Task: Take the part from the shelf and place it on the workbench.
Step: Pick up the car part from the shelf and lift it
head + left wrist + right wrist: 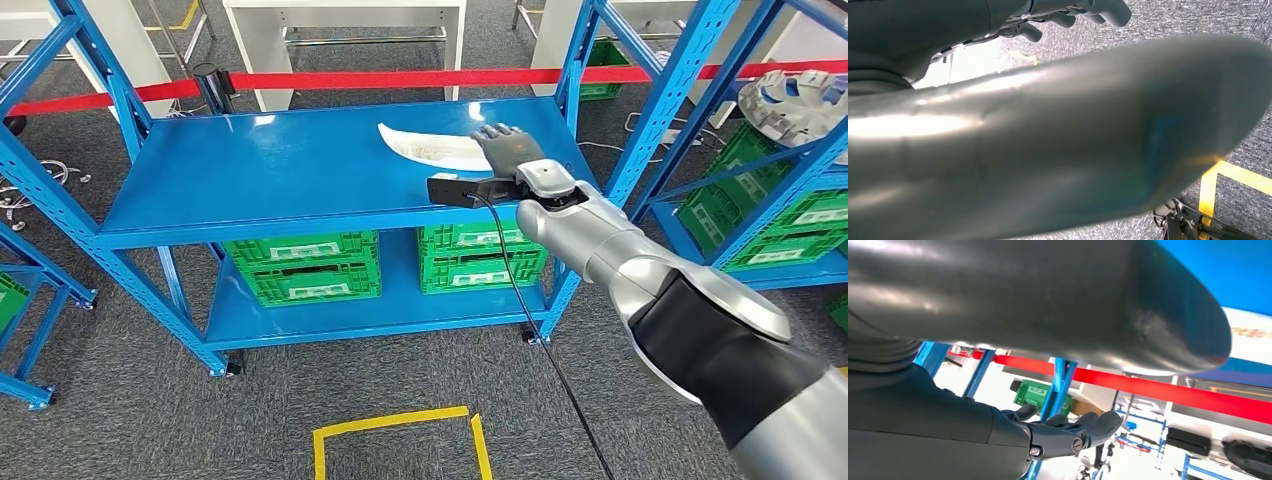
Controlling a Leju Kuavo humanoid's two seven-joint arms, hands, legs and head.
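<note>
Blue shelf [250,190], white part [432,148] beneath right robot hand [508,148], no legible writing.

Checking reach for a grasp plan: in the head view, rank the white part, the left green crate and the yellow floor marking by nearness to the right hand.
1. White part, on the top shelf right beside the right hand.
2. Left green crate, lower shelf, to the hand's left.
3. Yellow floor marking, on the carpet before the shelf.

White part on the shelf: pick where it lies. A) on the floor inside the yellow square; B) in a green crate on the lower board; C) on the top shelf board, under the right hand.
C: the white part lies flat on the top board of the blue shelf, with the right hand over its end.
</note>
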